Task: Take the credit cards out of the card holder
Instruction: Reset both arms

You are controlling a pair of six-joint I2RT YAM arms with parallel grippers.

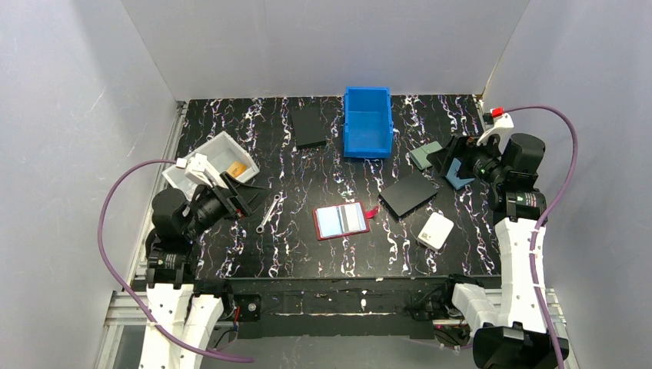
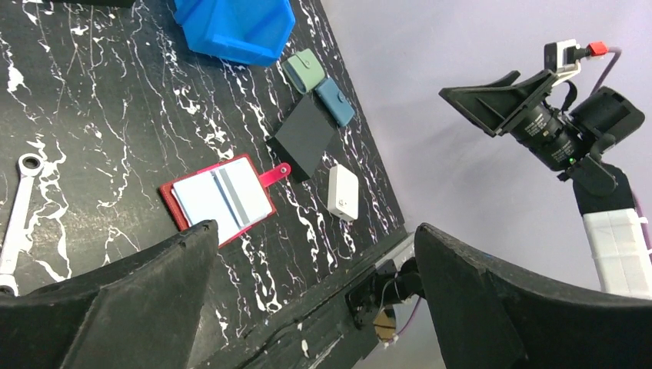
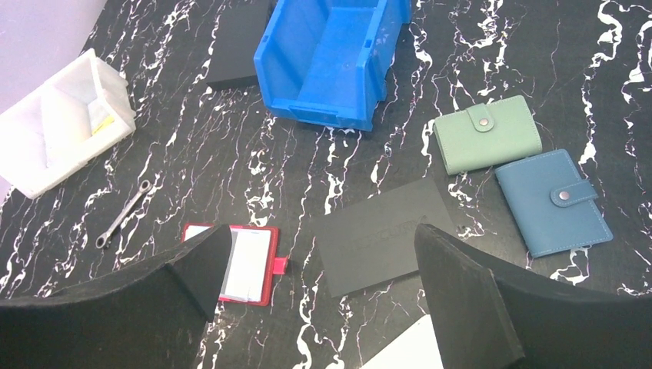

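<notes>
The red card holder [image 1: 341, 221] lies open and flat at the table's middle front, its snap tab pointing right. Inside it I see pale pockets and a whitish card with a grey stripe [image 2: 234, 196]. The holder also shows in the right wrist view [image 3: 250, 265], partly behind a finger. An orange card [image 1: 237, 169] lies inside the white bin [image 1: 201, 173] at the left. My left gripper [image 1: 252, 200] hovers open to the left of the holder, holding nothing. My right gripper [image 1: 444, 165] hangs open at the right, above the wallets and apart from the holder.
A blue bin [image 1: 367, 121] stands at the back middle. A black flat case [image 1: 310, 125] [image 1: 409, 192], a green wallet [image 3: 486, 132], a blue wallet [image 3: 552, 201] and a white wallet [image 1: 436, 230] lie at the right. A wrench [image 1: 268, 213] lies left of the holder.
</notes>
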